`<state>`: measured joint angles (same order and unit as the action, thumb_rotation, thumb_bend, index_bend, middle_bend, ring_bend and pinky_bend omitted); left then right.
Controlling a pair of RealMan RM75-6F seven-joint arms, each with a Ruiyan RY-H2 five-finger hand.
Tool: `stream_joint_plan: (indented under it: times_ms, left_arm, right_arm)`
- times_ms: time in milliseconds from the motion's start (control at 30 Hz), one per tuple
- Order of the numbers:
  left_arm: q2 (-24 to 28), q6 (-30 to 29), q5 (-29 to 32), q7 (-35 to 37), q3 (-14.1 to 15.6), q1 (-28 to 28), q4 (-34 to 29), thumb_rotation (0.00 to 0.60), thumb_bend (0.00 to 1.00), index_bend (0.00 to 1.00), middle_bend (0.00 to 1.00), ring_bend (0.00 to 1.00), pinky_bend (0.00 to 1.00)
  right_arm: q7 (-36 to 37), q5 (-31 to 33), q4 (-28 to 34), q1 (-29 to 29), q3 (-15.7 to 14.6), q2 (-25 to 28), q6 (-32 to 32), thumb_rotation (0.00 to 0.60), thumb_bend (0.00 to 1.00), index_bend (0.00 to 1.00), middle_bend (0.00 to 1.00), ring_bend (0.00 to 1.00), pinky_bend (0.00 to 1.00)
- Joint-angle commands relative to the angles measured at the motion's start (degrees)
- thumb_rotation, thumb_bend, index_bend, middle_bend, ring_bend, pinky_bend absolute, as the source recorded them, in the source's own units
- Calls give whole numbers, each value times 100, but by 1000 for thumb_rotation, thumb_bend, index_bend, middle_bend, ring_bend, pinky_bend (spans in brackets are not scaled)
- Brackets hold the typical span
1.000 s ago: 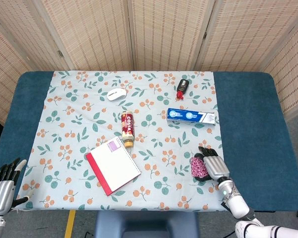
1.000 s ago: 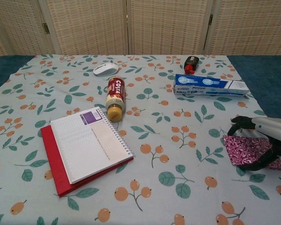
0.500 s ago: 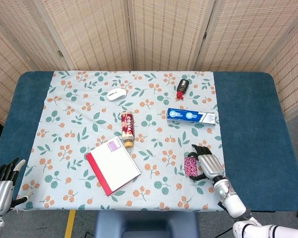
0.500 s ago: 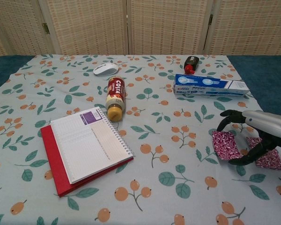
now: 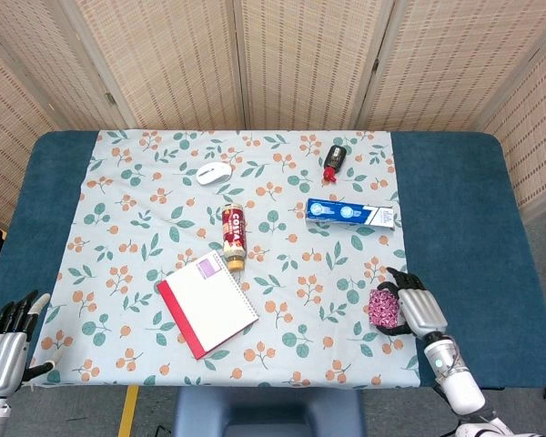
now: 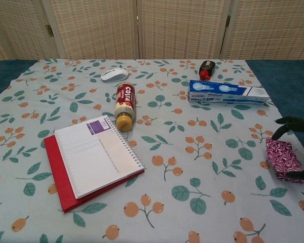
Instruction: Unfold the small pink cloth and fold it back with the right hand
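Observation:
The small pink patterned cloth [image 5: 383, 308] [image 6: 285, 159] lies folded on the floral tablecloth near its right front corner. My right hand [image 5: 418, 312] [image 6: 300, 147] is at the cloth's right side, fingers curled around it, thumb and fingertips touching its edges. In the chest view only the dark fingertips show at the frame's right edge. My left hand [image 5: 4, 341] hangs off the table's front left corner, fingers apart and holding nothing; the chest view does not show it.
A red notebook [image 5: 207, 304] [image 6: 89, 162] lies front centre. A coffee bottle [image 5: 234, 237] [image 6: 124, 107] lies on its side, with a white mouse [image 5: 214, 173], a toothpaste box [image 5: 349, 214] [image 6: 227, 92] and a small dark bottle [image 5: 333, 161] farther back.
My right hand has swept to the right, bringing one part of the pink cloth over onto the other, toward the tablecloth's right edge. The cloth now looks folded. The left hand stayed still.

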<state>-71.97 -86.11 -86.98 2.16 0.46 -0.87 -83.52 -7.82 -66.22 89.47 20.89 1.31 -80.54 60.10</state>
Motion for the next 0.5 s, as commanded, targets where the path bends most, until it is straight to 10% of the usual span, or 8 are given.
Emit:
stream_joint_plan:
  times_ms: [33, 500]
  left_arm:
    - [4, -5, -11, -11, 9, 4, -19, 600, 289, 111, 57, 98, 0]
    - [10, 22, 14, -31, 13, 6, -33, 600, 289, 111, 57, 98, 0]
  right_arm:
    - [124, 34, -144, -41, -8, 11, -78, 522, 207, 290, 65, 0, 0]
    - [276, -23, -410, -12, 43, -90, -307, 522, 207, 265, 60, 0, 0]
